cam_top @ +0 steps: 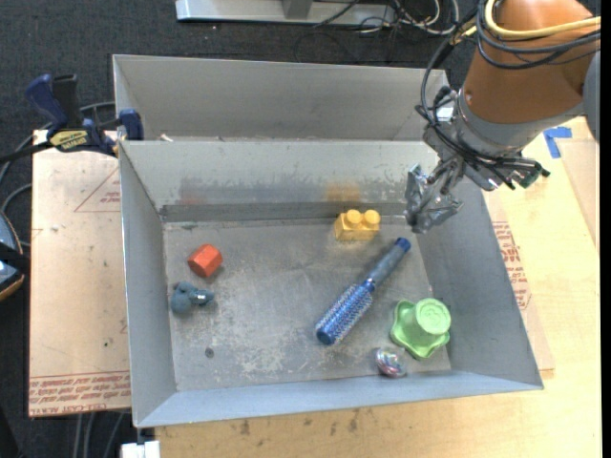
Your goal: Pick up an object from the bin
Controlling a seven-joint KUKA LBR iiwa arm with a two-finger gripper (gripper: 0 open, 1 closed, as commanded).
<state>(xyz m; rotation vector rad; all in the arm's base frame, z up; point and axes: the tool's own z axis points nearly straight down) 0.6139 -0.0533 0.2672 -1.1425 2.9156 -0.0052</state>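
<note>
The end effector [427, 206] hangs at the far right corner of the grey bin [286, 98], and it cannot be told if it is apart or together. Just left of it lies a yellow block [357, 224]. Just below it is the handle end of a blue brush [361, 292], which lies slanted. A green cup [421, 327] and a small shiny thing [389, 362] lie near the front. An orange cube [204, 260] and a grey-blue piece [189, 299] lie at the left.
</note>
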